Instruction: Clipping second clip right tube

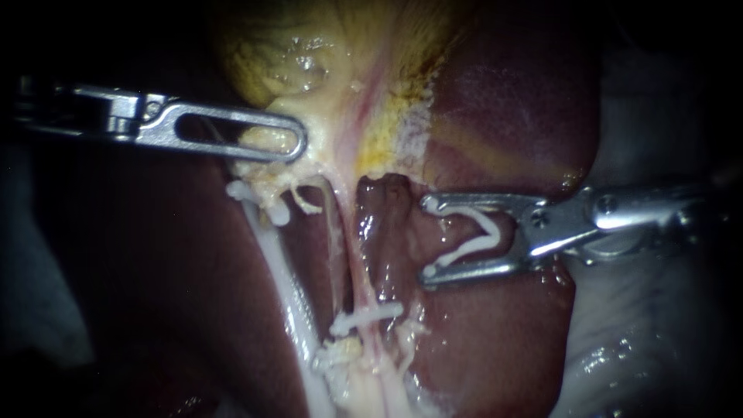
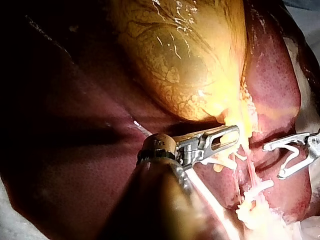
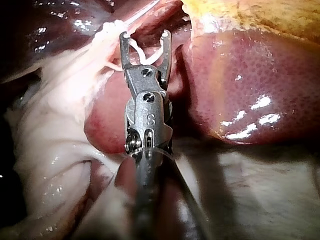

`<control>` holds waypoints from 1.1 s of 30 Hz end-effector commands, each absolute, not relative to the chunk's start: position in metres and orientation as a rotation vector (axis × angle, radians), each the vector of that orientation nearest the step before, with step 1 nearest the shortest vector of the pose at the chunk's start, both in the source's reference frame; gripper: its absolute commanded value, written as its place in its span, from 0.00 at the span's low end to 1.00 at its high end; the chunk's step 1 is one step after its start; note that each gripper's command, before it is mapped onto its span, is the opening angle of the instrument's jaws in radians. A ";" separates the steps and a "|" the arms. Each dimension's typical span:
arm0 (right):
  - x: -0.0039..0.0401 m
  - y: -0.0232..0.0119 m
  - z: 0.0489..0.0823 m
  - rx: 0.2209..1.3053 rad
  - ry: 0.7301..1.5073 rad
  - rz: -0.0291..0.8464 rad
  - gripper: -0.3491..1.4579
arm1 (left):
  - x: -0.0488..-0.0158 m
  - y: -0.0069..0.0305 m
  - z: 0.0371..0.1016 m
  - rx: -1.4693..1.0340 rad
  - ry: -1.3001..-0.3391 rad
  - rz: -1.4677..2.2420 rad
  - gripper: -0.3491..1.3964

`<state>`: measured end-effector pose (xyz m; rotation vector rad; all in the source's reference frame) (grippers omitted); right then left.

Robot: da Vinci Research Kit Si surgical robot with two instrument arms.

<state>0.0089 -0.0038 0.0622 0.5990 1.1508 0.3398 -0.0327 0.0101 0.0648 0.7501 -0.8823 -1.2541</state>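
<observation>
Our left instrument (image 1: 290,143) grips the gallbladder (image 1: 325,54) at its lower edge. Our right instrument (image 1: 427,238) carries a new clip (image 1: 480,236) between wide-spread jaws (both touching it), beside the right tube (image 1: 357,271). We judge it should straddle the tube squarely, apart from the seated clip (image 1: 370,316).

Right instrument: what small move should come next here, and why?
Probably ease the right instrument toward the right tube, on the gallbladder side of the fixed clip already across it. Its jaws carry a loaded clip, spread open, beside the tube and not yet around it; the left instrument grips the gallbladder.
</observation>
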 end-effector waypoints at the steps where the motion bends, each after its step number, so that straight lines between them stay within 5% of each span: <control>1: 0.0096 -0.0042 0.0626 0.620 1.146 0.350 0.46 | -0.0327 0.0101 0.0648 0.749 -0.881 -1.254 0.00; 13: 0.0149 -0.0069 0.0646 0.709 1.131 0.377 0.46 | -0.0328 0.0101 0.0647 0.752 -0.881 -1.254 0.00; 26: 0.0154 -0.0065 0.0630 0.808 1.210 0.410 0.39 | -0.0329 0.0101 0.0647 0.751 -0.881 -1.254 0.00; 29: 0.0153 -0.0065 0.0630 0.818 1.204 0.425 0.32 | -0.0329 0.0101 0.0648 0.752 -0.881 -1.254 0.00; 33: 0.0151 -0.0064 0.0631 0.848 1.185 0.471 0.09 | -0.0329 0.0101 0.0648 0.752 -0.881 -1.253 0.00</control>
